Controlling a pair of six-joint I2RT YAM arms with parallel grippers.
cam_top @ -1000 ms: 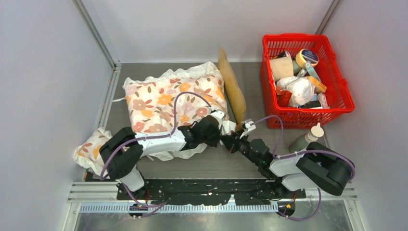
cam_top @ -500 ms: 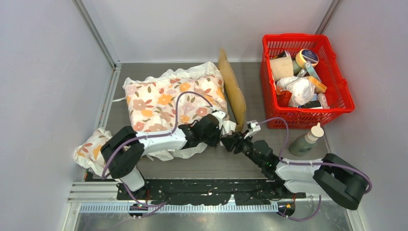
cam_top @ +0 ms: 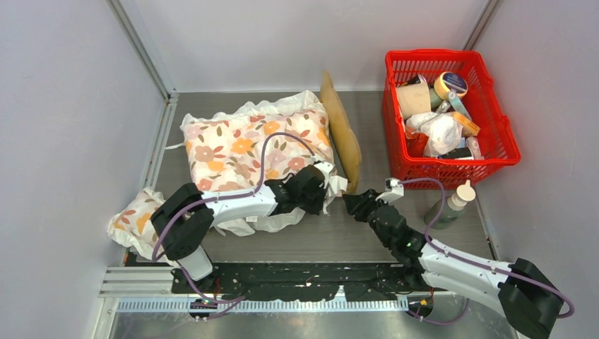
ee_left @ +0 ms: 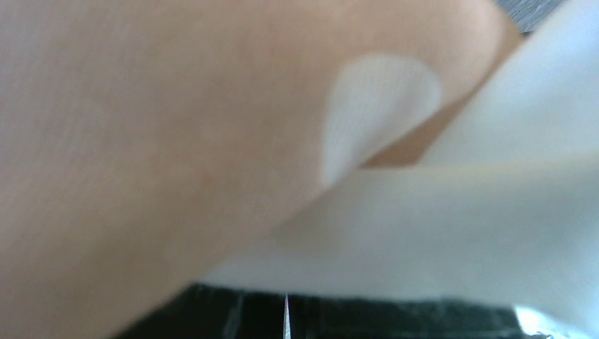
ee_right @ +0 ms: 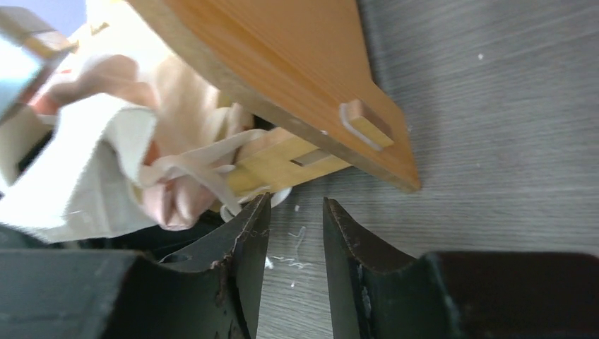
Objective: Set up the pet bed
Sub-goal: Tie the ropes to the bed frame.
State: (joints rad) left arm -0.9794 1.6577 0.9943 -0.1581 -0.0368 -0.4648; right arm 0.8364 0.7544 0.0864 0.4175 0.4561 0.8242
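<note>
Top cam: the pet bed lies mid-scene under the flowered cushion, with its headboard standing at the right end. The left gripper is clenched at the cushion's near-right corner. Its own cam gives only blurred cloth, so I cannot tell what it pinches. Only the right wrist cam shows the right gripper released and empty, just near of the bed's wood.

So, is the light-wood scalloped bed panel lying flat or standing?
Standing on edge: the panel stands beside the floral cushion, broad face turned sideways.

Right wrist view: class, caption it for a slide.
Open, empty right tool just short of the light-wood pet bed frame.
</note>
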